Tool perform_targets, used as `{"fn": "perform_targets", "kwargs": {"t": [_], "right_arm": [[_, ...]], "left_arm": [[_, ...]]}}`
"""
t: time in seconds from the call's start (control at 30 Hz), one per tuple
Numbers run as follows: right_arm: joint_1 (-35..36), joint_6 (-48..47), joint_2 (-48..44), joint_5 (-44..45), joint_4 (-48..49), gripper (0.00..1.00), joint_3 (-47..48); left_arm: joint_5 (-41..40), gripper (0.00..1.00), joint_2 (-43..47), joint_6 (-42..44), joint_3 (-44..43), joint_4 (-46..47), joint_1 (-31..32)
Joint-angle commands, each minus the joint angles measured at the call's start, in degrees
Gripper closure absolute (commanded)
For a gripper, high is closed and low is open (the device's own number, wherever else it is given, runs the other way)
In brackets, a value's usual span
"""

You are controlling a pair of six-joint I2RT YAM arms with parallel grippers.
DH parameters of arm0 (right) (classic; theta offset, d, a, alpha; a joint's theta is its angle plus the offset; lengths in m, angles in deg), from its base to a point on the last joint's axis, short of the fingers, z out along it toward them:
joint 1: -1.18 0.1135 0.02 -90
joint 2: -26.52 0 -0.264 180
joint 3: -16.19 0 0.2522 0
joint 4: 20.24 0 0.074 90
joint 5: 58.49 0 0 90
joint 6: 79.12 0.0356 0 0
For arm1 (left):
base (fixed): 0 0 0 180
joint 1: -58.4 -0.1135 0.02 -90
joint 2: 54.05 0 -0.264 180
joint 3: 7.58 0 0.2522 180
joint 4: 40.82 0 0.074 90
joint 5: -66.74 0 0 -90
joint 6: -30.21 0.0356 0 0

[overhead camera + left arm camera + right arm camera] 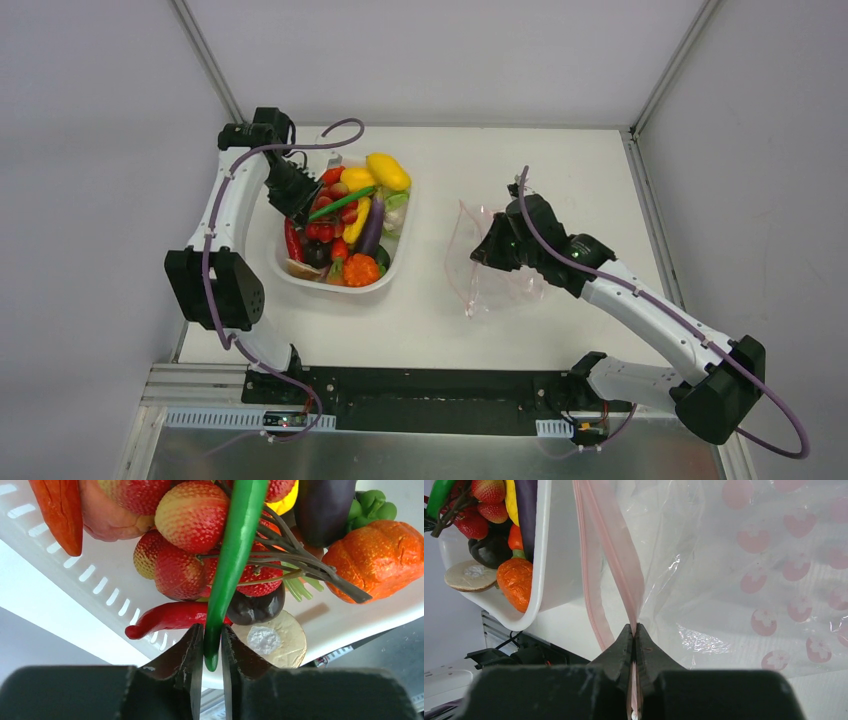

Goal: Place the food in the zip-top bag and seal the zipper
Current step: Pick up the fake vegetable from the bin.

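A: Nearest first. Right gripper [634, 630]?

B: To the right of the white tub [400, 262], fingers shut tight on the zipper [616, 555]. One pink lip is pinched and lifted; the other lip hangs lower, nearer the tub wall.

A: Reason for that hold?

B: Likely to prop the mouth of the zip-top bag [724, 580] open toward the tub. The bag is partly lifted off the table right of the tub, not touching it. No food is inside that I can see.

A: And the food [345, 215]?

B: All piled in the tub. An orange pumpkin [361, 269] sits at the tub's near end.

A: Left gripper [212, 639]?

B: At the tub's left wall, reaching in. Its fingers are clamped on the tip of a green chilli [235, 555], which slants over the pile of strawberries.

A: Why the tip?

B: My guess is that it's the one end sticking clear of the heap, so nothing else gets caught. A thin, glossy end may slip.

A: Far end of the tub?

B: A yellow fruit [388, 170], untouched.
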Motion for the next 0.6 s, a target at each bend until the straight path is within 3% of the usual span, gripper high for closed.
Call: {"fn": "perform_targets", "kwargs": {"t": [0.0,0.4,0.57], "right_arm": [[-0.2,-0.4,-1.4,0.8,0.3,0.98,0.0],[-0.2,0.0,-1.7,1.0,0.5,0.98,-0.2],[-0.2,0.6,-1.8,1.7,1.3,0.98,-0.1]], "left_arm": [[2.8,0.84,3.7,0.5,-1.4,-2.7,-0.7],[6.0,0.9,11.7,-0.8,-3.5,-9.4,-0.6],[3.3,0.9,15.9,-3.7,-3.4,-9.8,-0.6]]}}
